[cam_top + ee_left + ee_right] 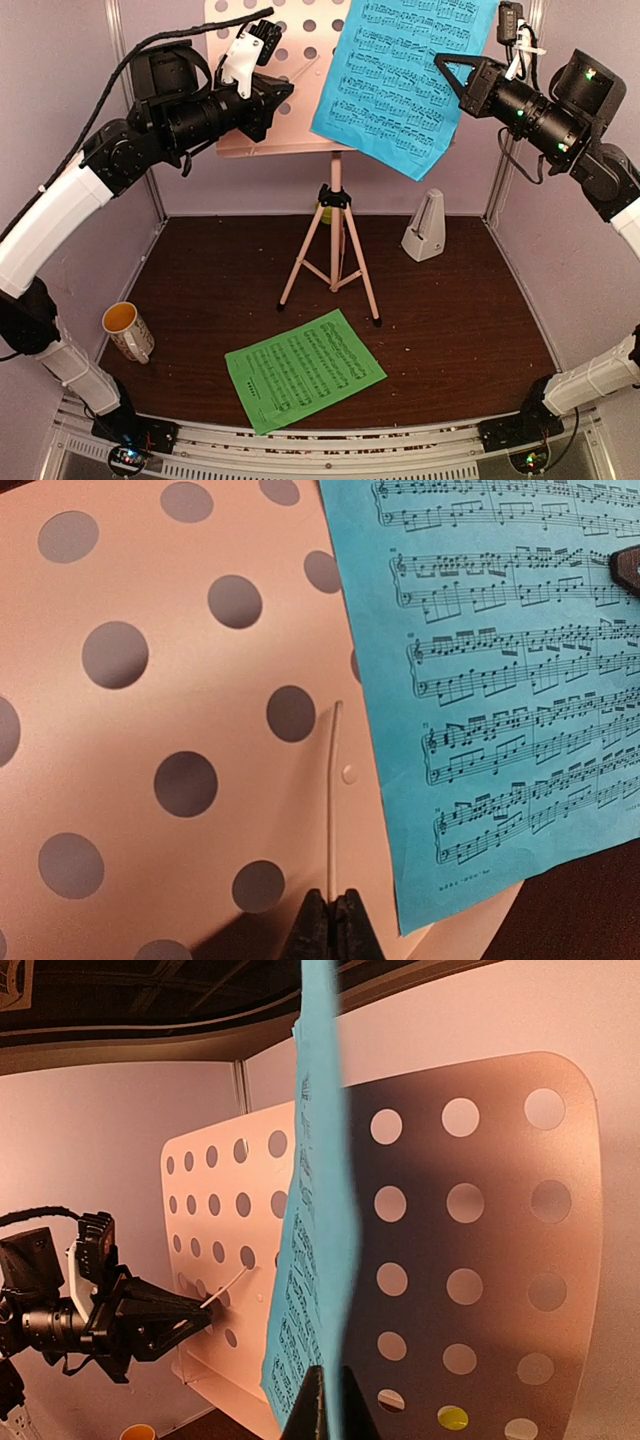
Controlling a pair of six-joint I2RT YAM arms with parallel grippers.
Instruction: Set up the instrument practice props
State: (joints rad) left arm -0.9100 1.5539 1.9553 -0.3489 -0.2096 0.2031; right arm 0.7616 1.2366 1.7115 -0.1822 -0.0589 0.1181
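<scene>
A mug (128,330) stands by the table's (450,330) near-left corner. The left tool (284,92) is pinched shut on the thin white stick (328,800) on the face of the stand (300,128). The stand is upright on its tripod, mid-table towards the far edge. The green sheet (303,370) lies flat by the near edge. The right tool (442,62) is clamped shut on the edge of the blue sheet (400,80), held up against the stand's right half. The metronome (425,228) sits towards the far-right corner.

Top view: at lower left we see a white, orange-lined mug (128,331) upright on the dark brown table (450,300). At centre we glimpse a lime-green bowl (322,213), mostly hidden.
</scene>
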